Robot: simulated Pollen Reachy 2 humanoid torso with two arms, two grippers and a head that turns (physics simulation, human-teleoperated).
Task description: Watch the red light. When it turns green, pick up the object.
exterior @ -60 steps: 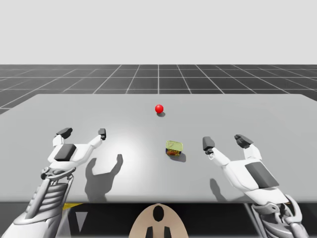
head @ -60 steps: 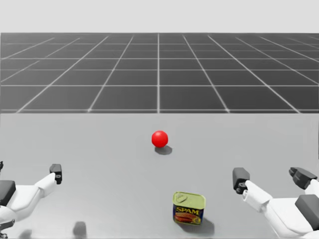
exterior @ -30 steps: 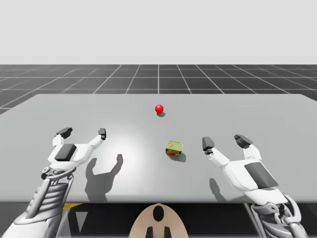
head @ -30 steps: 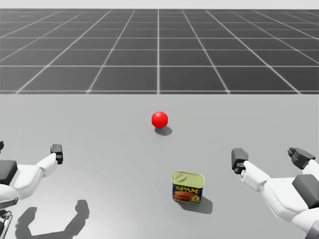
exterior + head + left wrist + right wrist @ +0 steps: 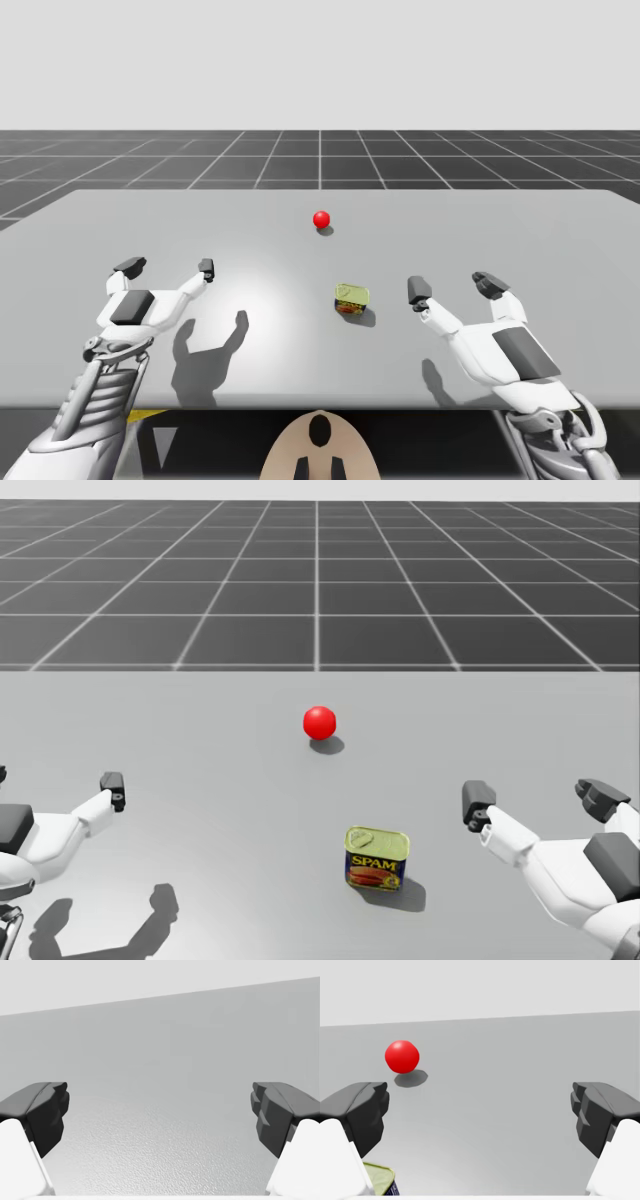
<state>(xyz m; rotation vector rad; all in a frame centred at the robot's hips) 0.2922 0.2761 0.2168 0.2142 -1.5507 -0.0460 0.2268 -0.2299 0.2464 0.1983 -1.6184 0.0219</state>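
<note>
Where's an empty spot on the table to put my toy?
The widest bare patch of table lies between my left hand and the can. The far edge behind the red light is free too. Tightest: between can and right hand.

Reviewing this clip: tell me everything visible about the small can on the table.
The can is a small rectangular tin with rounded corners, a yellow-green metallic-looking top and a dark blue side bearing a red-orange picture. It stands upright on the grey table, casting a shadow, nearer me than the red light. Only the table touches it: my right end effector, open, is apart to one side of it.
</note>
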